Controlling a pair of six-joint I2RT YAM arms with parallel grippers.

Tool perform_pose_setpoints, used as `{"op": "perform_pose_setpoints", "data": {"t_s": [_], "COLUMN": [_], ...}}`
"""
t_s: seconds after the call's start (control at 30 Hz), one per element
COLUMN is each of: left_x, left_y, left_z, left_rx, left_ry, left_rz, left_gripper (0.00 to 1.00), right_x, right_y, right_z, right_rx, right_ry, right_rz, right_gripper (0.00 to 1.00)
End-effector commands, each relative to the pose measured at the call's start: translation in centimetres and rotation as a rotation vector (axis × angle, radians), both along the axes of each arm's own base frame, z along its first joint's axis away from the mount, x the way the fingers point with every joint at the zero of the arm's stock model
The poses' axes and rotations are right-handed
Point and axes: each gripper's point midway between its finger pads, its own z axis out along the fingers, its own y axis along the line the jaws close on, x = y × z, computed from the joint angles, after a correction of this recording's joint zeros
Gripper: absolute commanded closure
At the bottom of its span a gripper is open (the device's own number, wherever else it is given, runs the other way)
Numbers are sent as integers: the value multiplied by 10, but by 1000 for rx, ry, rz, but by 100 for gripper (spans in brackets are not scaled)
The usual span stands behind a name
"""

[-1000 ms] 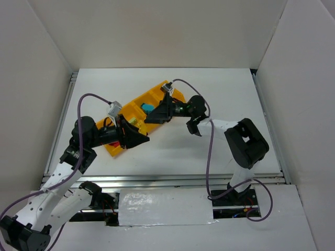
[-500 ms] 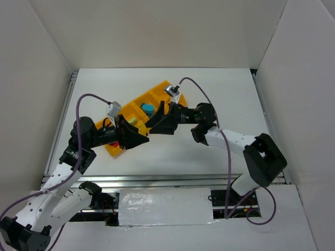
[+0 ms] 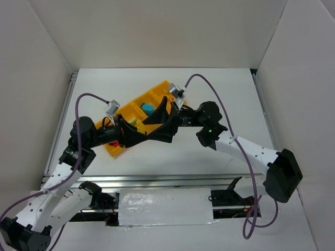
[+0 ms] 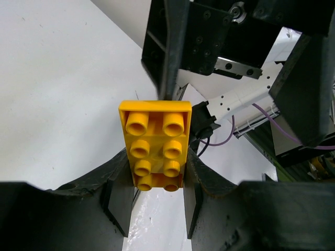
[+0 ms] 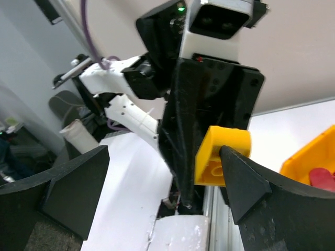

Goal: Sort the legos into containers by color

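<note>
My left gripper (image 4: pixel 157 175) is shut on an orange-yellow two-by-four lego (image 4: pixel 156 144), studs facing the camera, held above the table. My right gripper (image 5: pixel 164 152) is open wide and faces the left gripper; the same lego (image 5: pixel 222 154) sits just inside its right finger (image 5: pixel 246 183). In the top view the two grippers, left (image 3: pixel 139 137) and right (image 3: pixel 155 127), meet over the edge of the orange-yellow tray (image 3: pixel 157 93). A teal lego (image 3: pixel 148 109) and a red lego (image 3: pixel 112 142) lie in separate compartments. The held lego is partly hidden in the top view.
The tray lies diagonally on the white table, its corner (image 5: pixel 309 157) with a red lego (image 5: pixel 322 178) showing in the right wrist view. White walls enclose the table on three sides. A metal rail (image 3: pixel 172 180) runs along the near edge.
My right arm has risen and brought its open gripper up to the left gripper. The left gripper has stayed almost still, holding the lego.
</note>
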Motion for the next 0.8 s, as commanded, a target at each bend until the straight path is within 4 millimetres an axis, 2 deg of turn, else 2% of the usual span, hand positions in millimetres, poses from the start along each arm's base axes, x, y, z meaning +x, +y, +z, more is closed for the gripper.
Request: {"op": "perform_pose_setpoints", "data": {"t_s": [0.0, 0.17, 0.3, 0.4, 0.47, 0.57, 0.6, 0.77], "left_x": [-8, -12, -14, -14, -15, -18, -18, -16], "left_y": [-3, -2, -2, -3, -3, -3, -3, -2], "left_z": [30, 29, 27, 29, 30, 36, 37, 36], "left_rx": [-63, -60, -58, -64, -62, -70, -70, -57], "left_ry": [-106, -112, -119, -122, -131, -148, -150, -153], "left_rz": [-42, -54, -63, -70, -74, -86, -88, -73], "left_gripper": [100, 100, 100, 100, 100, 100, 100, 100], "right_x": [3, 23, 22, 16, 15, 25, 33, 60], "right_y": [15, 18, 23, 27, 29, 33, 35, 29], "right_z": [-18, -20, -16, -19, -22, -30, -32, -40], "right_rx": [-63, -67, -65, -71, -74, -105, -113, -150], "right_ry": [22, 60, 76, 80, 89, 114, 128, 164], "right_rz": [-16, -124, -92, -35, -17, -60, -110, -295], "right_gripper": [6, 7, 10, 24, 27, 26, 26, 26]}}
